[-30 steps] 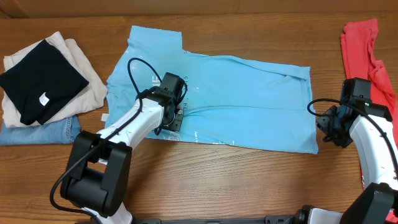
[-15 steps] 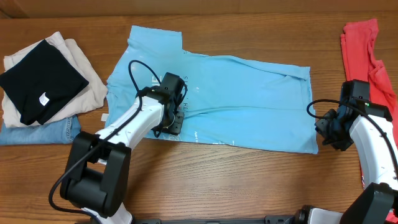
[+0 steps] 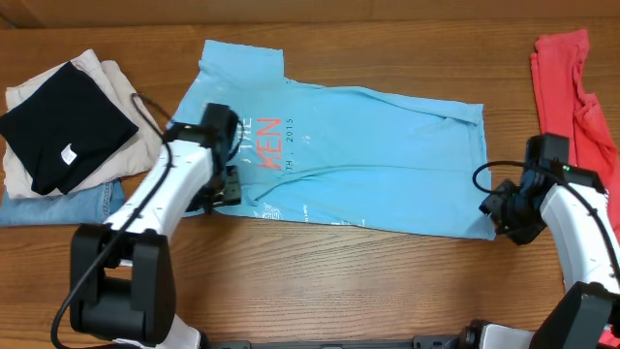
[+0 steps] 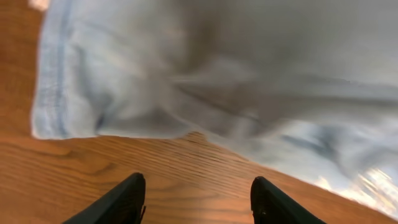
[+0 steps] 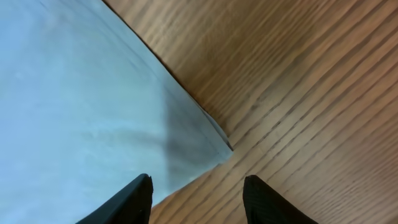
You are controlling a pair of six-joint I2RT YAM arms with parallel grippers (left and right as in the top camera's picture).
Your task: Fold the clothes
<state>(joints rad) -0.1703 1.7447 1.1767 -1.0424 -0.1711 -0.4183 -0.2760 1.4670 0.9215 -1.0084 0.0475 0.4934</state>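
One change: left end effector (image 3: 226, 185) moved leftward; shirt (image 3: 387, 155) print (image 3: 263, 155) uncovered.

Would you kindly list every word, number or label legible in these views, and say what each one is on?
"KEN": large orange letters on the light blue T-shirt.
"2015": small print just under it; the characters before it are too small to read.
White print near the same shirt's lower hem: too blurred to read.
White tag on the black garment: too small to read.
Wrist views: no text.

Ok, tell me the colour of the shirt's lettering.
Red-orange lettering on the light blue shirt, clearest overhead.
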